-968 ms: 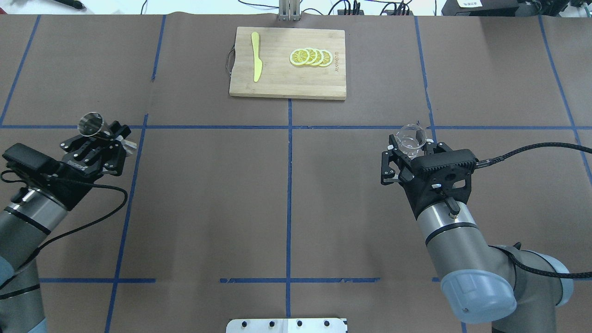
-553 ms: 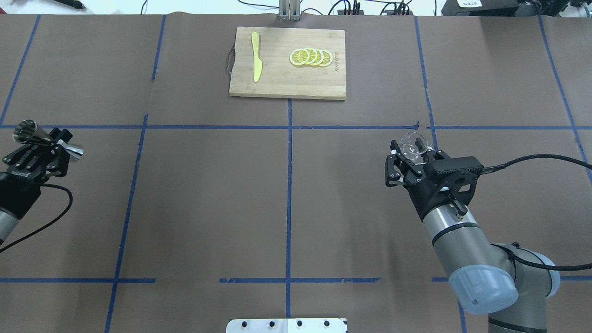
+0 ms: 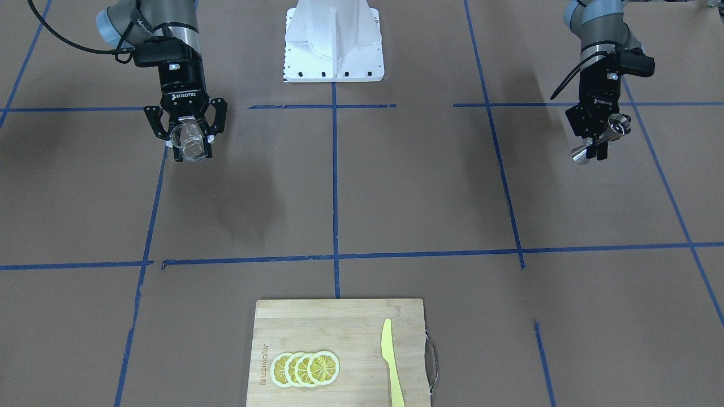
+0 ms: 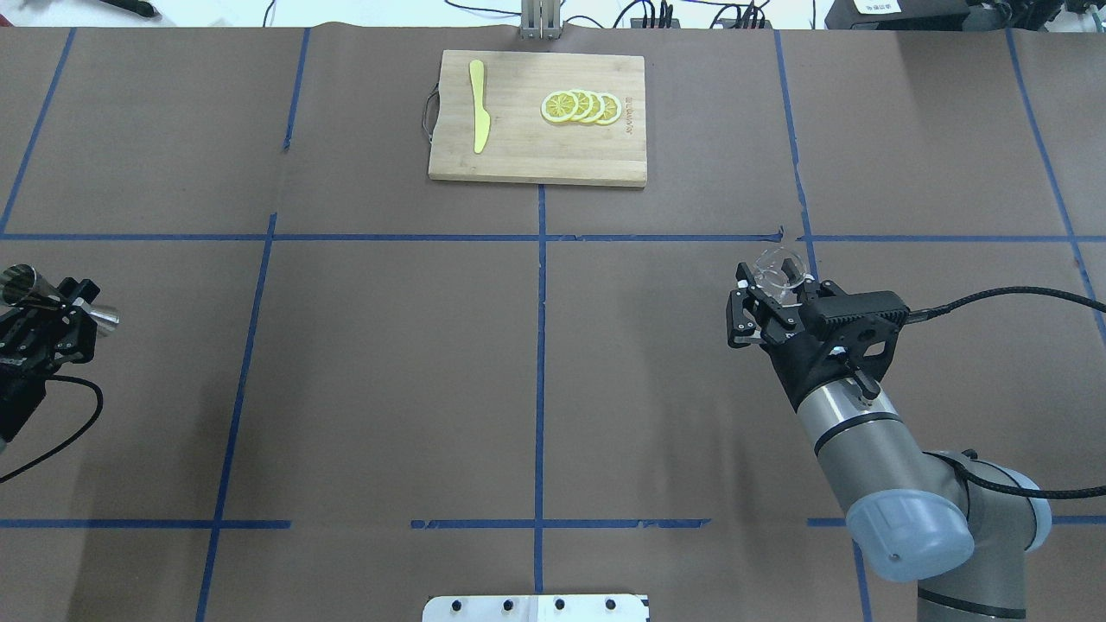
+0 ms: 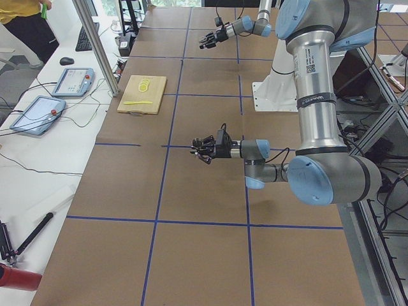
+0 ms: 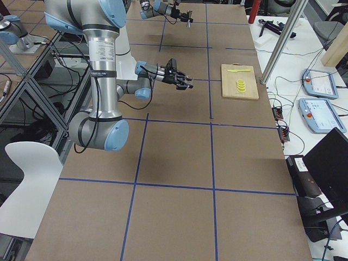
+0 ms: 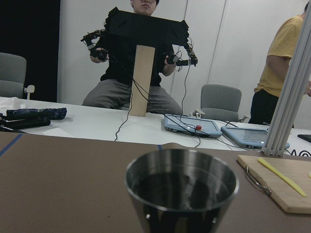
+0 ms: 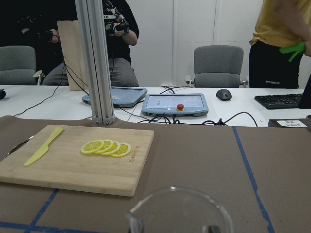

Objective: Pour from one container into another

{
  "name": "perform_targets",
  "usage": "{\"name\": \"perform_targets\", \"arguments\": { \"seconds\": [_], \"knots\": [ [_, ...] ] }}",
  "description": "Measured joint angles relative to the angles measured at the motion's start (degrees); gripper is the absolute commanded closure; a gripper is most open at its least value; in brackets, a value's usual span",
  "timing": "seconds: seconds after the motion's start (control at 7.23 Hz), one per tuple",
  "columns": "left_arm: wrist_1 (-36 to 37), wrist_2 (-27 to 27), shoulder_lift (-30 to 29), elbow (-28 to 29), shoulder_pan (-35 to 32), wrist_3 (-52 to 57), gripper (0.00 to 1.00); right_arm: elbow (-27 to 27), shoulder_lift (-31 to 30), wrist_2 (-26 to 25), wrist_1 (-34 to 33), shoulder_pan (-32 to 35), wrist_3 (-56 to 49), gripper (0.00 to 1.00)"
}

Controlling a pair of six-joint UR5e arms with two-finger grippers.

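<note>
Right gripper clamped on tumbler, right side of table; left gripper clamped on jigger at left edge, mouth up. Both lifted, well apart. Tumbler needs to close leftward before any tilt.

Brown paper-covered table lying under even light, blue tape lines crossing it in a grid, white bench running beyond the table's far edge, grey chairs (two at least) standing farther beyond the table, white wall closing off the room.
</note>
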Motion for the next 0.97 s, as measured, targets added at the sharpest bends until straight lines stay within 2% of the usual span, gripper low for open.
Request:
{"name": "perform_targets", "arguments": {
  "seconds": [0.41,0.97],
  "knots": [
    [0.5,6.2,0.0,4.3,3.1,-3.5,1.0,-0.1,-0.1,0.0,0.1,0.0,0.4,1.0],
    [3.8,7.1,0.0,7.7,5.6,-7.4,1.0,-0.2,0.2,0.0,0.1,-0.2,0.7,1.0]
  ]
}}
